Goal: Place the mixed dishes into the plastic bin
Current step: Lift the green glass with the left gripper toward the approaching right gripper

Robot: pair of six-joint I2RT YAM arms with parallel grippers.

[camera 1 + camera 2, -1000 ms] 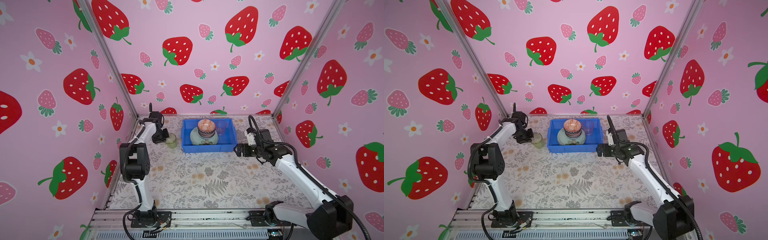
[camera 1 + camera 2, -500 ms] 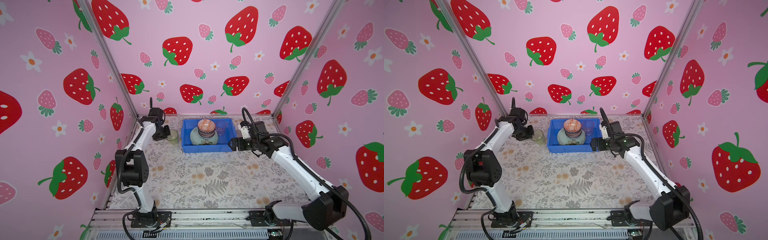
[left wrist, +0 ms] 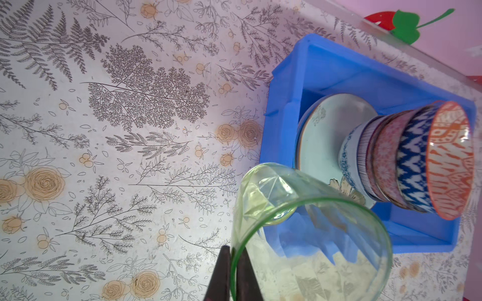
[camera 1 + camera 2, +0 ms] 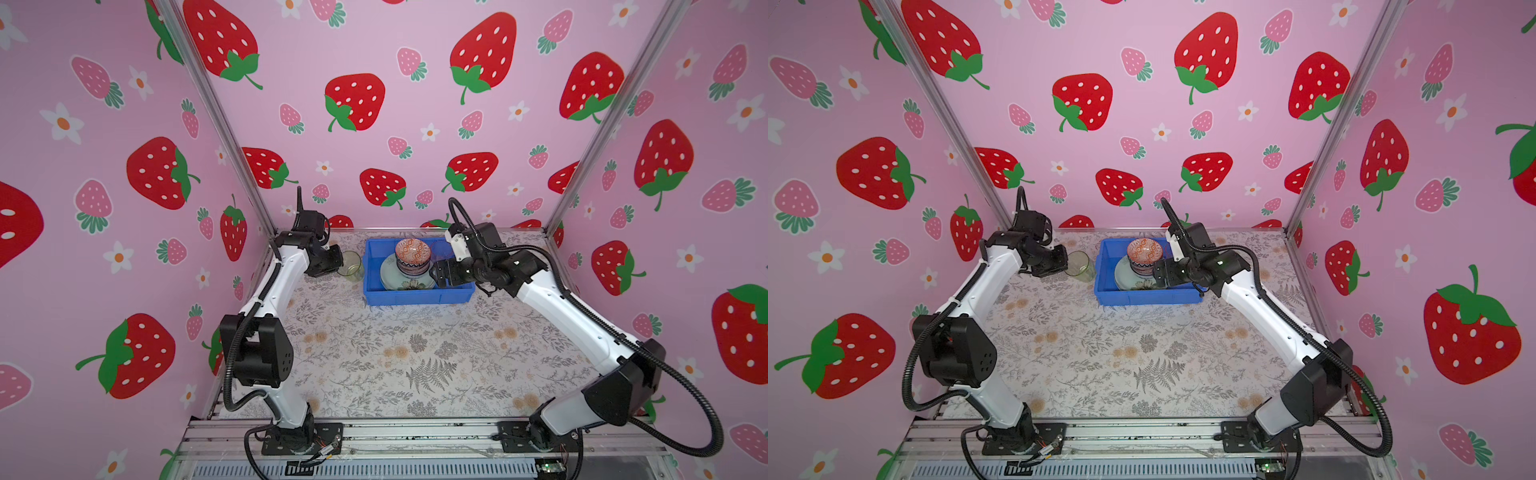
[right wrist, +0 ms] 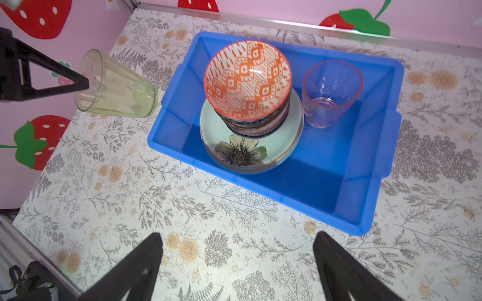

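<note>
In both top views the blue bin (image 4: 415, 296) sits in the upper centre, near the back wall; bare floral tabletop (image 4: 395, 361) spreads across the lower middle of the frame; inside the bin, open blue floor shows along its near side. The green tumbler (image 4: 350, 266) hangs just left of the bin's left wall, close to the side wall; it is tilted, its long axis slanting, mouth toward the left gripper (image 3: 233, 250) and base toward the bin's rim. That gripper is clamped on the tumbler's rim, one finger inside and one outside. The right gripper (image 5: 238, 235) stands spread wide with nothing between its fingers, at the bin's right side. In the bin a flower plate (image 5: 234, 153) carries stacked bowls, an orange-red bowl (image 5: 247, 80) on top; a pink tumbler (image 5: 331, 96) stands upright beside them.
</note>
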